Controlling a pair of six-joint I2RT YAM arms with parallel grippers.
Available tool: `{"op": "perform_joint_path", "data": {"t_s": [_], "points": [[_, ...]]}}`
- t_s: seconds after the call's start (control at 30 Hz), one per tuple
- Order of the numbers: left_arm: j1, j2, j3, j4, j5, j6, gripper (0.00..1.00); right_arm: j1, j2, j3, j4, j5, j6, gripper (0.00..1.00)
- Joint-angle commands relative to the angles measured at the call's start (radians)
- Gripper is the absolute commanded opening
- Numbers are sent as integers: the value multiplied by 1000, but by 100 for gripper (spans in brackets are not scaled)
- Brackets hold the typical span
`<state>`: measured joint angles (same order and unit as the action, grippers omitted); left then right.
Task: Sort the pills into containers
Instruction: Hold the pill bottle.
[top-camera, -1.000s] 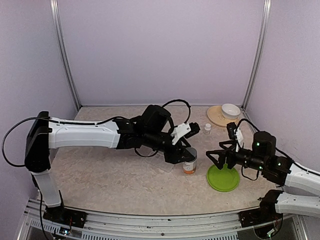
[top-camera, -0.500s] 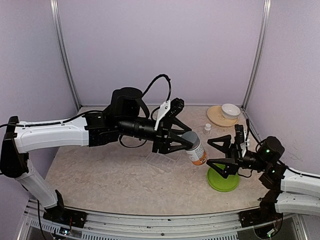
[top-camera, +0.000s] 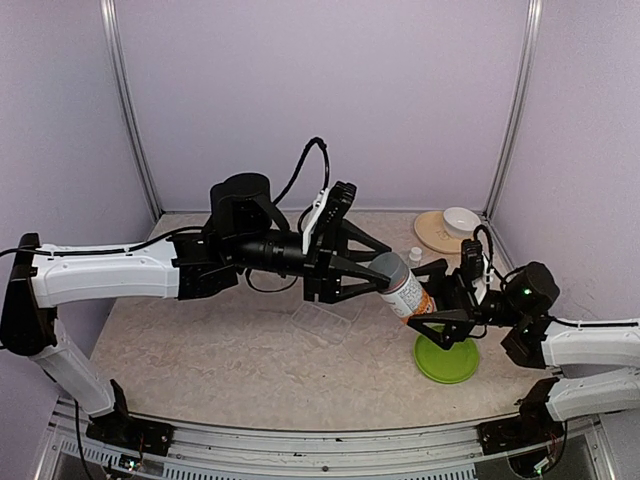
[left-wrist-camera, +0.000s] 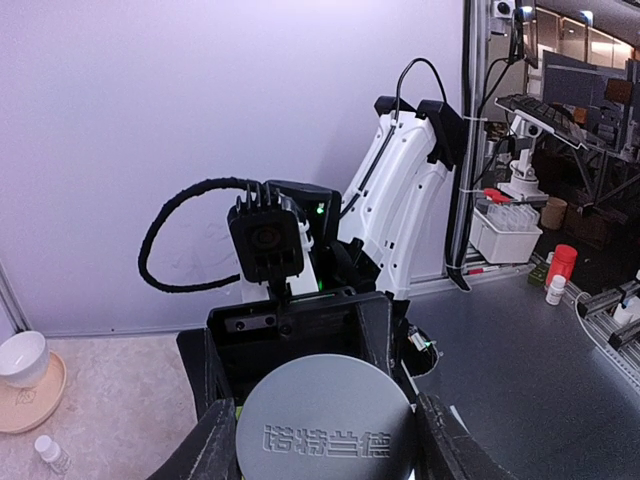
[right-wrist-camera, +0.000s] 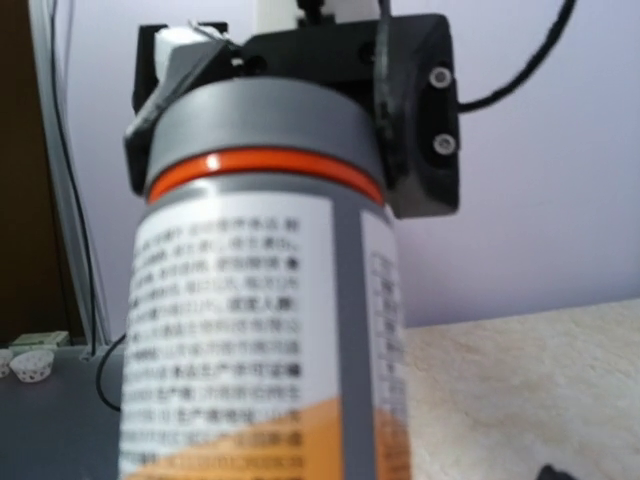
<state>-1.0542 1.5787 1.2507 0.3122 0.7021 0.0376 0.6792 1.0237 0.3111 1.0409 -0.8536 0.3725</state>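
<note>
Over the marbled tabletop (top-camera: 200, 340), clamping the amber bottle (top-camera: 408, 297) by its grey cap (left-wrist-camera: 325, 420) in the left gripper (top-camera: 372, 272), right gripper (top-camera: 445, 300) wide-jawed at 3 o'clock: likely uncapping, needing a firm body grip next.

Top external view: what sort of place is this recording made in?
Probably a robotics lab cell: plain panels on metal frame posts round the table, with equipment benches beyond.

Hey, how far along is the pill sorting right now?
Early. Done: the left claw holds the amber bottle in the air, tilted, gripped at its grey cap. In hand: the right claw stands open around the bottle's base. Left: the cap is on, and no pills are visible in the clear pill organiser, so the opening and all the sorting remain.
</note>
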Motion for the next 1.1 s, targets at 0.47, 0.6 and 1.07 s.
{"op": "perform_joint_path", "data": {"t_s": [0.47, 0.6, 1.07], "points": [[1, 0, -50, 172, -21, -16, 10, 58, 130, 111, 148, -56, 79, 80], [1, -2, -56, 174, -26, -19, 10, 62, 144, 110, 151, -52, 80, 74], [2, 15, -54, 145, -172, -116, 11, 66, 85, 141, -50, 14, -41, 22]]}}
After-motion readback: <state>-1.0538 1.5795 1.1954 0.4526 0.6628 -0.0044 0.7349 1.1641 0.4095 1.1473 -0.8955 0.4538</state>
